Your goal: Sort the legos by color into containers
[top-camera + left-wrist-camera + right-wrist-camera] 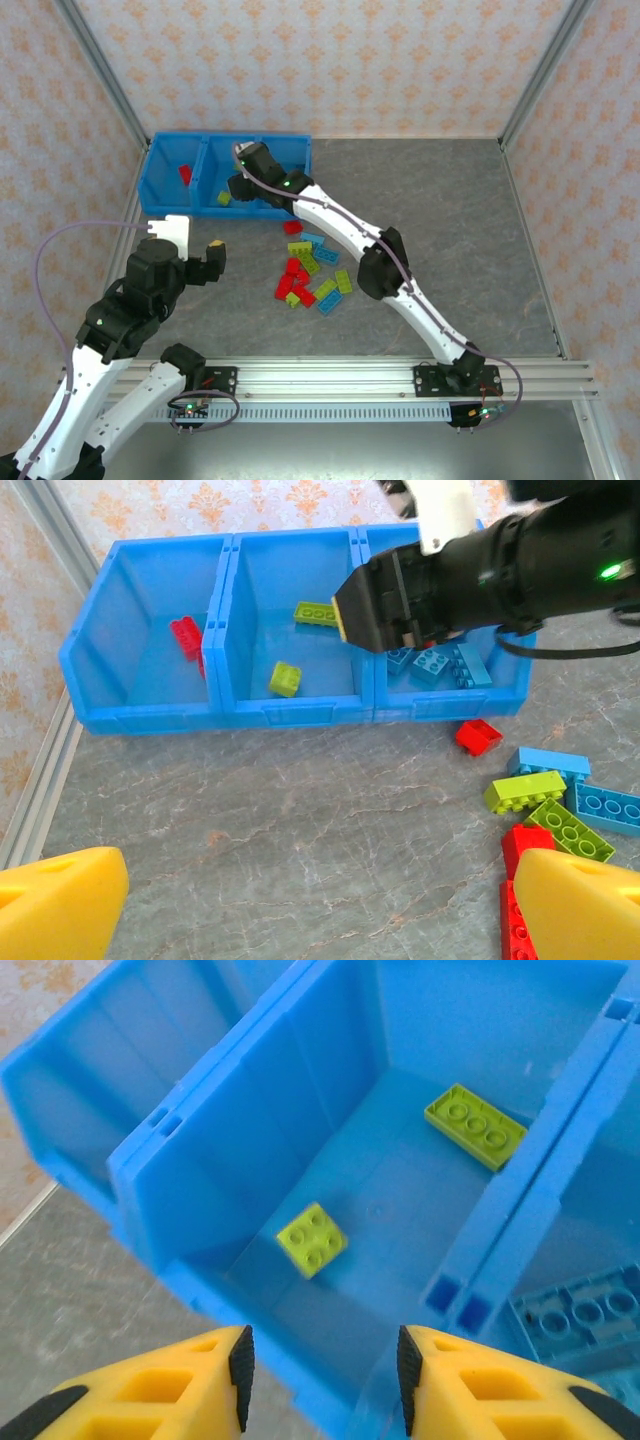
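Partly hidden behind the tray divider, perhaps two red legos; right tool spread, empty; left tool wide apart.

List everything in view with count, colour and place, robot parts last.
tray: one, bright blue, three compartments, far left of the table
red bricks: count unclear, red, left compartment
lime bricks: two, lime, middle compartment
light blue bricks: several, partly hidden by the right arm, right compartment
loose bricks: about a dozen, red, lime and light blue, on the table in front of the tray
table: one, grey marbled
left pincer: one, yellow fingers, open, over bare table facing the tray
right pincer: one, yellow fingers, open and empty, above the middle compartment's front wall
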`<act>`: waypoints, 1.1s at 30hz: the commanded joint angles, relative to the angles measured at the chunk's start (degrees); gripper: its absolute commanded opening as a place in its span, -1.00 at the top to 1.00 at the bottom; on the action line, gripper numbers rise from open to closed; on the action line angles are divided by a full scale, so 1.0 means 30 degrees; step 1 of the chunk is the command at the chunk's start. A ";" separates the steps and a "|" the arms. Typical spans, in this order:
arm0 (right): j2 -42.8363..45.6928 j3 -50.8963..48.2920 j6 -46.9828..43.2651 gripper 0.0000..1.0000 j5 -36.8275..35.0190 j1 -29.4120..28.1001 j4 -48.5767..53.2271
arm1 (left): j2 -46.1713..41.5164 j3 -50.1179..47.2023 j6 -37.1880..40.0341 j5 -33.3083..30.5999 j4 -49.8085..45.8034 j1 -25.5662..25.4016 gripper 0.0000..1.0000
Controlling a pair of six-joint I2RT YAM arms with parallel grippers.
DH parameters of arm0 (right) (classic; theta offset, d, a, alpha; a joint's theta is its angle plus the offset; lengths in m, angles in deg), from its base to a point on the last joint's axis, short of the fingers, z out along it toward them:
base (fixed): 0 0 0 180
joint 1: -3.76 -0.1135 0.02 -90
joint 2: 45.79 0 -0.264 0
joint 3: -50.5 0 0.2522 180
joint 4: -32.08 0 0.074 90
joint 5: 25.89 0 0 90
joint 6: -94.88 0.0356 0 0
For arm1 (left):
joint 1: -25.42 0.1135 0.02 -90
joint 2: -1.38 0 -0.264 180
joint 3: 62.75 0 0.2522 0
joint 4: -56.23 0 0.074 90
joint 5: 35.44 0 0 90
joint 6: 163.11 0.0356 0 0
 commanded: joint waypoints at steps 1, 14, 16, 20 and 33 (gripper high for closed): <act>0.4894 -0.1904 0.0430 0.09 0.0822 -0.0119 0.2104 | 0.0207 -0.0044 -0.1031 0.0341 0.0635 0.0250 -1.00; 2.4477 -2.5717 0.3637 -0.34 0.1808 -0.0178 -0.0719 | 0.6005 -0.0918 -0.6542 0.7548 0.2264 -0.1777 -1.00; 2.6398 -2.7796 0.4544 -0.40 0.1649 -0.0155 -0.0896 | 0.6944 -0.1486 -0.6762 0.6690 0.2710 -0.2928 -1.00; 2.9074 -3.0418 0.6380 -0.56 0.1152 -0.0159 -0.1252 | 0.9643 -0.2474 -0.7506 0.6374 0.4256 -0.3735 -0.99; 2.7357 -2.9979 0.7319 -0.62 0.1946 -0.0170 -0.2148 | 1.6846 -0.1863 -0.7328 0.6603 0.6689 -0.3751 -0.25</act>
